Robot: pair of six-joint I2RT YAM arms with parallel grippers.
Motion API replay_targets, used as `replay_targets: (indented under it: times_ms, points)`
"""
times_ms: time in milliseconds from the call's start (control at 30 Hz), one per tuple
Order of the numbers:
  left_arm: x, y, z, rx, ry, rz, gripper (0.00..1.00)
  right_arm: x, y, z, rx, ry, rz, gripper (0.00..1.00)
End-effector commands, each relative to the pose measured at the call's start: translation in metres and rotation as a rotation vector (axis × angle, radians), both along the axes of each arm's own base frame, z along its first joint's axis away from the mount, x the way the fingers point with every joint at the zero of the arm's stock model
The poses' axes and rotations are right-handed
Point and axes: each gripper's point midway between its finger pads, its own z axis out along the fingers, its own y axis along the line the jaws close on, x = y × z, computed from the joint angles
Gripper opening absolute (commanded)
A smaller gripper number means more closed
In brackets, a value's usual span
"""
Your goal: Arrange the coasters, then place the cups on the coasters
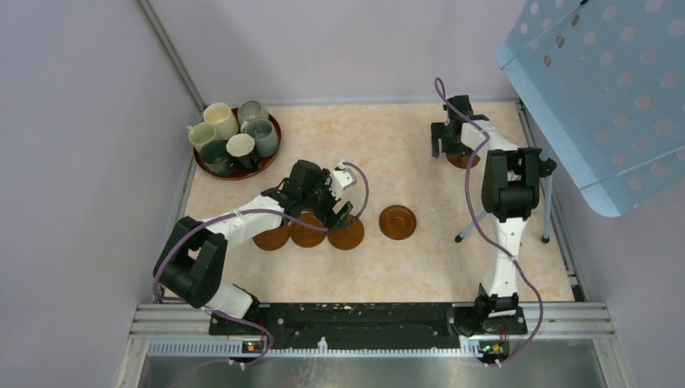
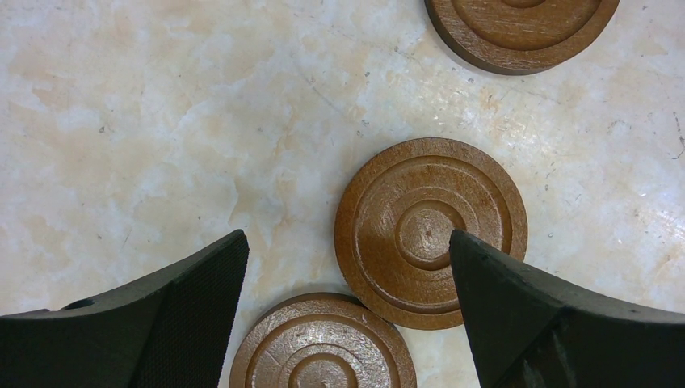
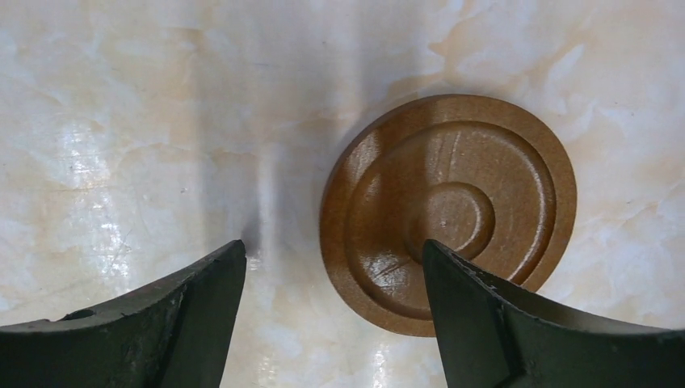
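1. Top external view: all six cups (image 1: 234, 137) stand crowded on the dark red tray (image 1: 212, 171) at the far left corner of the bench (image 1: 388, 267). None sits on a coaster.
2. A row of three coasters (image 1: 307, 233) lies close together, touching or nearly so, partly under the left arm (image 1: 242, 218). A fourth coaster (image 1: 397, 221) lies apart to their right, and a far coaster (image 1: 463, 160) sits near the far right edge. I count five; a sixth may be hidden under the arm.
3. Left wrist view: the left hand (image 2: 347, 283) hangs over the row with its fingers wide apart and nothing between them.
4. Right wrist view: the right hand (image 3: 335, 299) is also spread. The far coaster lies flat on the bench below it, partly behind one finger and not clamped.
5. Judgement: the coasters are only partly arranged, though those in the row have room to take a cup each. Bringing the far coaster nearer comes first, and every cup has yet to be moved.
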Motion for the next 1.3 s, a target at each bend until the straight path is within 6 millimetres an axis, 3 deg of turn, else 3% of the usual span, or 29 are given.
replay_targets:
  times_ms: [0, 267, 467, 767, 1000, 1267]
  points:
    - [0.006, -0.008, 0.020, -0.052, -0.046, -0.003, 0.99, 0.011, -0.006, 0.004, 0.043, -0.008, -0.041, 0.80]
    - [0.007, -0.005, 0.022, -0.043, -0.054, 0.004, 0.99, -0.024, 0.017, -0.013, 0.157, 0.116, 0.052, 0.70]
    - [0.005, -0.003, 0.023, -0.041, -0.058, 0.003, 0.99, -0.068, 0.031, -0.018, 0.199, 0.198, 0.159, 0.59]
    - [-0.004, -0.009, 0.017, -0.067, -0.021, -0.034, 0.99, -0.150, 0.053, -0.029, 0.185, 0.305, 0.356, 0.53]
    - [0.004, -0.044, 0.026, -0.111, -0.075, -0.078, 0.99, -0.189, 0.065, -0.038, 0.209, 0.362, 0.444, 0.48]
    - [0.027, -0.106, 0.009, -0.095, -0.124, -0.074, 0.97, -0.199, 0.072, -0.035, 0.257, 0.369, 0.465, 0.40]
